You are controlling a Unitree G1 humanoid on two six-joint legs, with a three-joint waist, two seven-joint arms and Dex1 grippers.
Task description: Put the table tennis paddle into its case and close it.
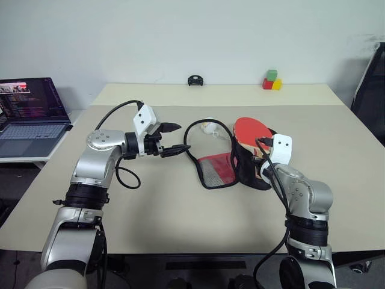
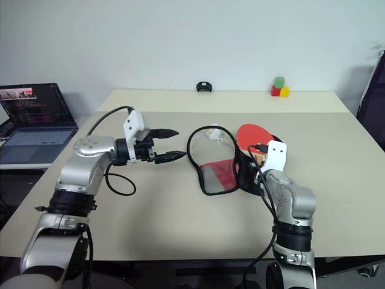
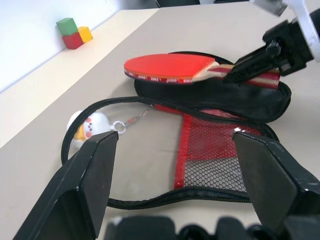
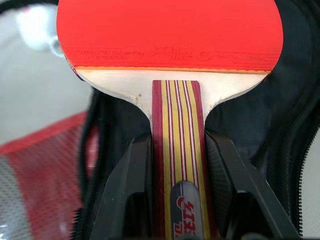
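The right hand (image 4: 175, 200) pinches the table tennis paddle (image 1: 251, 130) by its handle, blade ahead of it over the open case (image 1: 237, 162). It should lower flat into the black half. Beyond, the left hand (image 1: 174, 139) hangs spread.

Paddle (image 4: 167, 30) – smooth matt rubber, wood handle; case (image 3: 215, 150) – cloth, mesh.

paddle (image 2: 251, 133) resting over open case (image 2: 231, 168) mid-desk | left gripper (image 2: 172, 144) hovering open beside it | blocks (image 2: 279, 87) sitting at far edge
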